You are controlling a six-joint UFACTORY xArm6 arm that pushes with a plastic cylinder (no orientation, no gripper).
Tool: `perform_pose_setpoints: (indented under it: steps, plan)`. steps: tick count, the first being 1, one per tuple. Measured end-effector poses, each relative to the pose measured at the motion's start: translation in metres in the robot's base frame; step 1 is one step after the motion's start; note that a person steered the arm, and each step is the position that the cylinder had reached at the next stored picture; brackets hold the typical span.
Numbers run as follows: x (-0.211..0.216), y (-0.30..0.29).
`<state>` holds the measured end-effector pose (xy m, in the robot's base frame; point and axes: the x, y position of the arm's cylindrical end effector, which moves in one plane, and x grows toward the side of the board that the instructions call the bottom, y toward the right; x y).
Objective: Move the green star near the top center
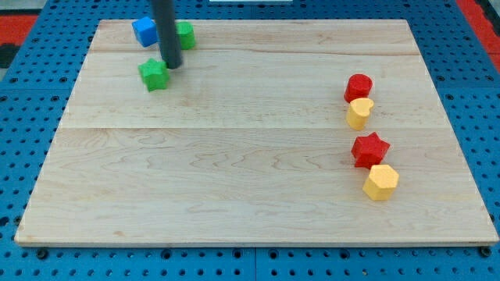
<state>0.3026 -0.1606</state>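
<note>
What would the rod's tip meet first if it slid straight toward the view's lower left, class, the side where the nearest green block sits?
My tip would meet the green star first; it already sits at the star's upper-right edge, apparently touching, though depth is unclear.

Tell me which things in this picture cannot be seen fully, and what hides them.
- Green block near the view's top left: my rod covers its left part, so its shape is unclear.
- Blue block: rod hides its right edge.
- My tip and green star: contact cannot be judged.
- Rod's upper part: cut off by the top edge.
</note>
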Motion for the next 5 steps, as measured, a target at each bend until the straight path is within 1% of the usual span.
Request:
perform_pose_setpoints:
  steps: [1, 2, 3, 4, 5]
  plan:
    - [-0.001, -0.063]
    - [0.025, -0.091]
    - [0.032, -0.041]
    - [0.033, 0.031]
    - [0.056, 0.055]
